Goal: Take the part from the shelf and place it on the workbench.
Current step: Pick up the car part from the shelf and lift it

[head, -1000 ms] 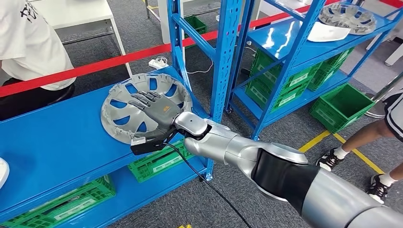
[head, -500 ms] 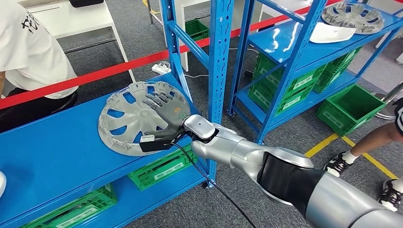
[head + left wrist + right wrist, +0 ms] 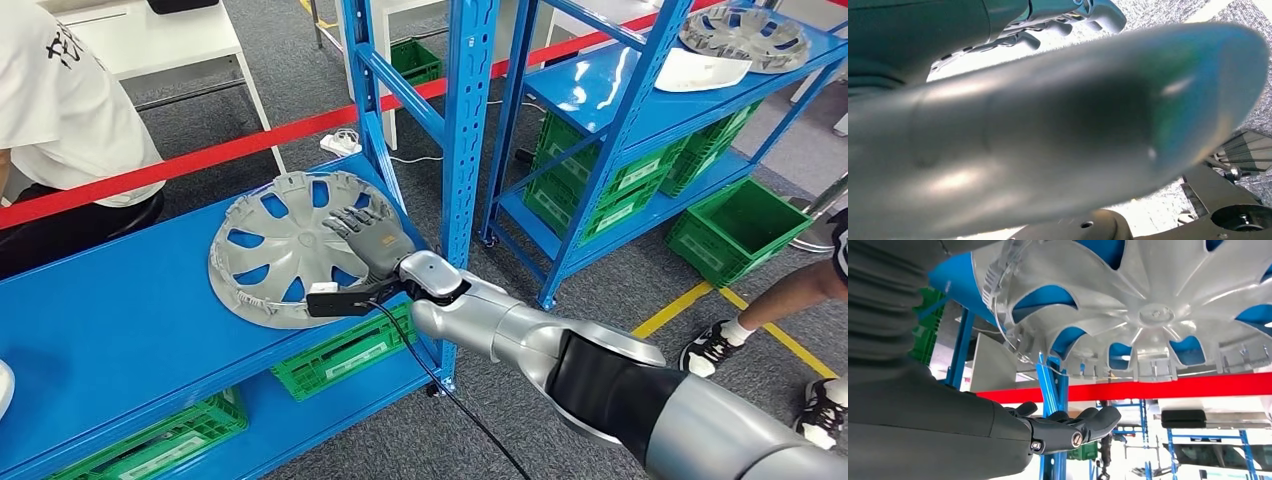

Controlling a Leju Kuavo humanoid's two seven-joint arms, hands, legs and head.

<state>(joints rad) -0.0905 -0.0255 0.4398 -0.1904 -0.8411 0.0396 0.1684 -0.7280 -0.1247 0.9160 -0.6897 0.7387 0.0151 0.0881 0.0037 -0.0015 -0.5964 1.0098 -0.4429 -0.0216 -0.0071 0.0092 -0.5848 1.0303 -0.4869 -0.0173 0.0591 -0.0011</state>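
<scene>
Person: a seated figure in a white shirt (image 3: 60, 100) at the far left, behind the red barrier tape (image 3: 250, 145).
Shelf: the blue shelf (image 3: 110, 320) runs along the left and carries the part; green crates (image 3: 340, 350) sit on the level beneath it.
Part: a grey wheel cover (image 3: 275, 250) lies on the shelf near its right end, its spokes showing blue through the gaps; in the right wrist view the wheel cover (image 3: 1148, 315) shows its hub and clipped rim.
Right robot hand: the right robot hand (image 3: 375, 245) hovers above the right side of the wheel cover, fingers stretched flat over the spokes, nothing clasped; its silver arm (image 3: 560, 350) reaches in from the lower right.
In the way: a blue upright post (image 3: 465, 130) stands just beside the wheel cover's right edge and the wrist.
Second rack: further right, another blue rack (image 3: 620, 100) holds a second wheel cover (image 3: 740, 30) and a white piece (image 3: 695, 70), with green crates below.
Left robot hand: the left robot hand (image 3: 1063, 20) is blurred; whether it grips anything cannot be told.
Far right: a person's legs and shoes (image 3: 710, 345) on the grey floor by a yellow line (image 3: 680, 300).
</scene>
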